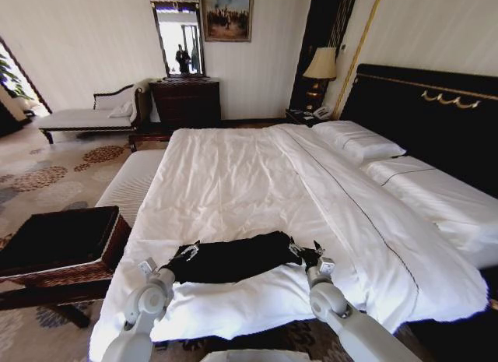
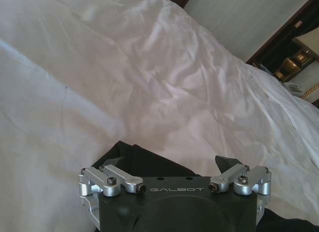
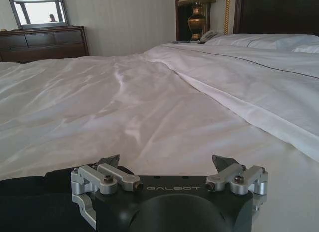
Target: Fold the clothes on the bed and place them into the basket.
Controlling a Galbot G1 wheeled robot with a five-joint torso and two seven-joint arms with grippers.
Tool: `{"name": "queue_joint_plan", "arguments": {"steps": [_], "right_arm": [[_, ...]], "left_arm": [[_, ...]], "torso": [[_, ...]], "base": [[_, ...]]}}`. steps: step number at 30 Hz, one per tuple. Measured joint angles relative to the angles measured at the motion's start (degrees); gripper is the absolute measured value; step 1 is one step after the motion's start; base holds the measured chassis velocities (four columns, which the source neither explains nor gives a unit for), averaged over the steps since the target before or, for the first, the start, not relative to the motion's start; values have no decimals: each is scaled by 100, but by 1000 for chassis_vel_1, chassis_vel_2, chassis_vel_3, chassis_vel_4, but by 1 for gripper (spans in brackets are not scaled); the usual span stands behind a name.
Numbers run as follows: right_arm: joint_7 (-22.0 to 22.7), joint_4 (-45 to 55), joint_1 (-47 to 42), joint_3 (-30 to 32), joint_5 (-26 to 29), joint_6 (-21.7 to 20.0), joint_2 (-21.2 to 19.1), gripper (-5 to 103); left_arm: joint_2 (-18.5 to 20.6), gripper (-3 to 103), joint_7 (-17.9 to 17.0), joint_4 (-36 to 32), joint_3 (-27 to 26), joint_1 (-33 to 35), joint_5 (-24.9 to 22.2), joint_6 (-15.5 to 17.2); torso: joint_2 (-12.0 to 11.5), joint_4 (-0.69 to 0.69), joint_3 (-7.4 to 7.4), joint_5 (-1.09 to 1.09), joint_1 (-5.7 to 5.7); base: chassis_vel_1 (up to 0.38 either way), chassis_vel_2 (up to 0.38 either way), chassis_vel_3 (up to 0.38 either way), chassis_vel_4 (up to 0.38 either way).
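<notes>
The black shirt [image 1: 231, 258] is lying as a narrow, already gathered band across the near end of the bed [image 1: 233, 183], at about six o'clock in the head view. Judging by that shape, the folding is well under way but not finished, and nothing is sitting in the basket [image 1: 62, 241] yet, which is waiting off the bed's corner at about eight o'clock with its dark lining showing.

The left pincer [image 1: 189, 251] is resting at the shirt's left end and the right pincer [image 1: 308, 253] at its right end. In the wrist views both are standing released, fingers spread wide, with dark cloth lying just under or beside them rather than grasped.

Still to do, as I judge it: a closing fold, a lift, and the carry over to the basket.

Counting: one shirt, one basket, one bed, two pincers, two pillows [image 1: 359, 140] near the headboard at two o'clock.
</notes>
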Motion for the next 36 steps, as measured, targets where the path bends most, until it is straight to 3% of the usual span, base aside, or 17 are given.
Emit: {"name": "queue_joint_plan", "arguments": {"steps": [7, 10, 12, 14, 17, 19, 21, 24, 25, 27, 32, 33, 36], "right_arm": [[0, -70, 34, -66, -30, -1, 38, 100], [0, -91, 27, -70, -51, -1, 31, 100], [0, -91, 23, -68, -51, 0, 27, 100], [7, -91, 7, -39, -51, 2, 0, 100], [18, -91, -3, -21, -51, 2, -9, 100], [26, -91, -14, -13, -51, 3, -15, 100], [32, -91, -20, -12, -51, 2, -16, 100], [51, -91, -26, -10, -52, 3, -16, 100], [59, -94, -28, -8, -53, 3, -15, 100], [70, -99, -34, -3, -59, 3, -14, 100], [80, -102, -34, 5, -62, 4, -13, 100], [83, -102, -34, 8, -62, 4, -14, 100], [87, -94, -38, 19, -60, 9, -14, 100]], "left_arm": [[-47, 97, 53, 127, 24, -17, 56, -39], [-150, 82, 65, 229, 70, -69, 91, -59], [-164, 82, 65, 243, 76, -77, 94, -60], [-213, 66, 62, 320, 99, -132, 100, -62], [-233, 60, 55, 388, 102, -177, 101, -63], [-237, 50, 53, 438, 101, -206, 102, -63], [-237, 50, 53, 460, 97, -214, 101, -63], [-238, 33, 53, 492, 68, -217, 100, -96], [-237, 33, 54, 492, 55, -215, 99, -112], [-229, 17, 67, 491, 5, -197, 93, -149], [-200, 12, 93, 487, -83, -184, 66, -216], [-196, 3, 98, 487, -99, -184, 56, -235], [-192, 0, 111, 487, -145, -200, 12, -307]], "torso": [[0, 0, 0, 0, 0], [0, -1, 0, 1, 0], [0, -1, 0, 0, 0], [0, -1, 0, 0, 0], [0, -1, 0, 0, 0], [0, -1, 0, 0, 0], [0, -1, 0, 0, 0], [0, -1, 0, 0, 0], [0, -1, 0, 0, 0], [0, -1, 0, 0, 0], [0, -1, 0, 0, 0], [0, -1, 0, 0, 0], [0, -1, 0, 0, 0]], "base": [[0, 0, 0, 0], [0, 0, 0, 0], [0, 0, 0, 0], [0, 0, 0, 0], [0, 0, 0, 0], [0, 0, 0, 0], [0, 0, 0, 0], [0, 0, 0, 0], [0, 0, 0, 0], [0, 0, 0, 0], [0, 0, 0, 0], [0, 0, 0, 0], [0, 0, 0, 0]]}}
